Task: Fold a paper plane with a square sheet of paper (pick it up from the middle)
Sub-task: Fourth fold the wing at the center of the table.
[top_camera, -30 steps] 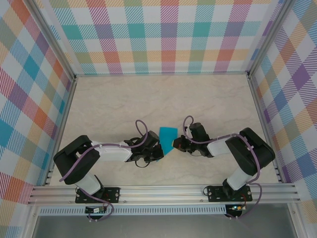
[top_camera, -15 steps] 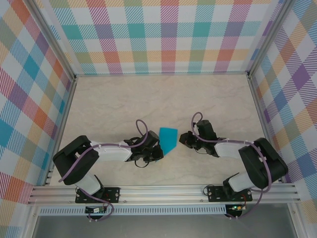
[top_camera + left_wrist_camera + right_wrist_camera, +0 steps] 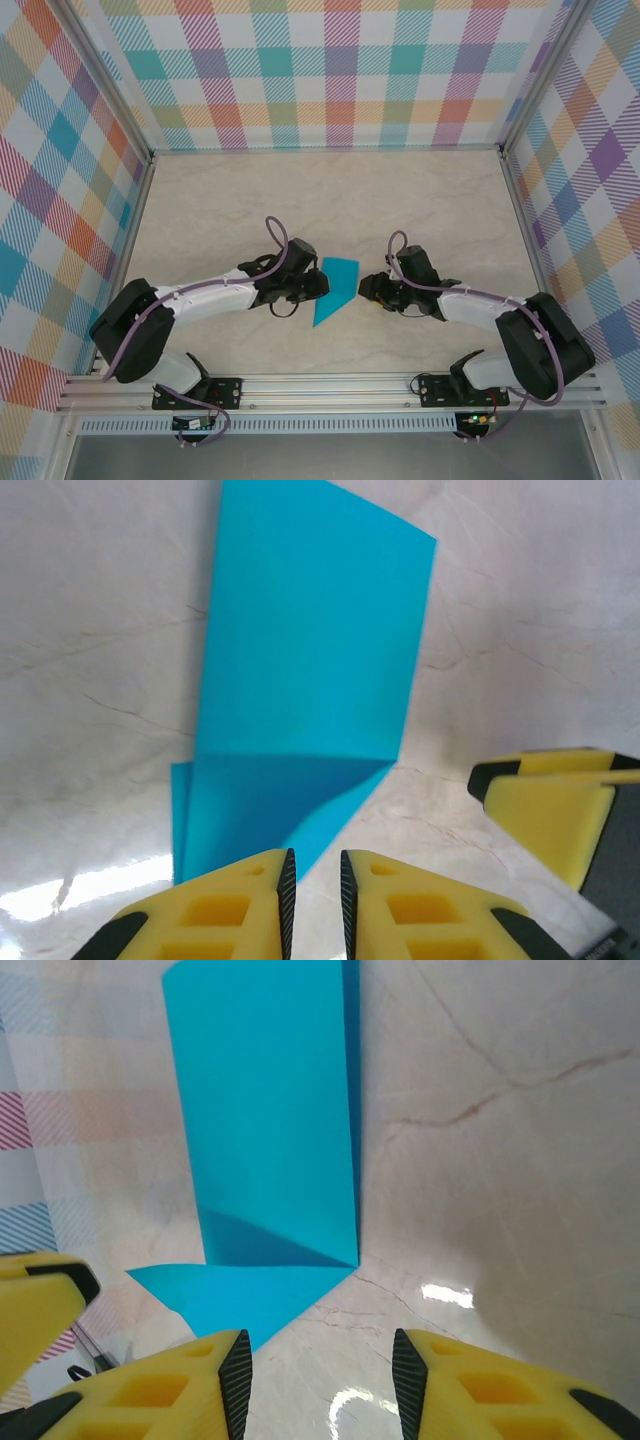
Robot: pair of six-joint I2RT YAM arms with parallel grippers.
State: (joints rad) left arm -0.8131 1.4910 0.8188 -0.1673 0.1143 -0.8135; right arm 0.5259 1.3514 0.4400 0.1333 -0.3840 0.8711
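The square sheet of paper point(image 3: 335, 290) lies loose between the left gripper point(image 3: 320, 285) and right gripper point(image 3: 366, 288).
From above: folded to a pointed wedge, it rests on the marbled table point(image 3: 300, 200), mid-width and nearer the near edge, with plaid walls point(image 3: 340, 70) around. Left wrist: jaws a slit apart, empty, the wedge's tip just ahead. Right wrist: jaws wider, empty, paper flat ahead.

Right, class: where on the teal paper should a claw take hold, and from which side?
Probably midway along its left edge, the left claw coming in low from that side: the square sheet of paper lies thin on the table, that edge nearest this claw.
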